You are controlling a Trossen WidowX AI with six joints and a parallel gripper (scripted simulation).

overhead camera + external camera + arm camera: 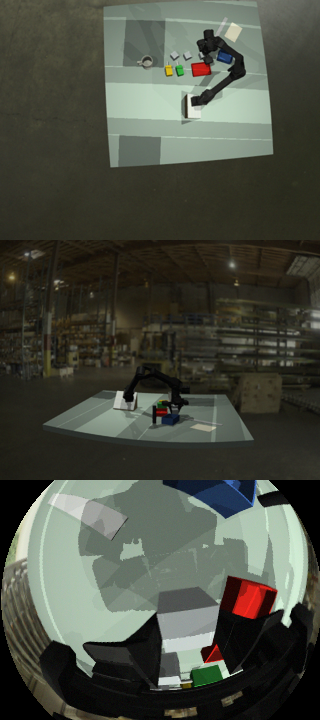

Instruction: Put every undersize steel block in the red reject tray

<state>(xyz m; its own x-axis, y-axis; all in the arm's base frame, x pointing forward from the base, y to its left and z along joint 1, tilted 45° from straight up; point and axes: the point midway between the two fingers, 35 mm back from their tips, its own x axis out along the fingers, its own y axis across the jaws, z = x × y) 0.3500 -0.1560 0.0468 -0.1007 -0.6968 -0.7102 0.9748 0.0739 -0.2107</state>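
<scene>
My gripper (203,54) (174,412) (182,610) is shut on the rightmost steel block (188,622), with a finger against each side of it. The arm partly hides this block in the overhead view. Whether it is clear of the table I cannot tell. Two other steel blocks, the left one (174,55) and the middle one (187,55), stand in a row to its left. The green gauge (179,70) (161,405) (206,675) lies below the middle block, pin toward the row. The red tray (200,72) (162,412) (250,598) is empty, just below my gripper overhead. No bore is readable.
A yellow gauge (168,71) lies left of the green one, and a mug (147,62) further left. A blue bin (224,57) (170,419) is right of the gripper. A pale strip (221,26), cream sheet (233,32), black post (154,414) and white wedge (193,112) also stand or lie around.
</scene>
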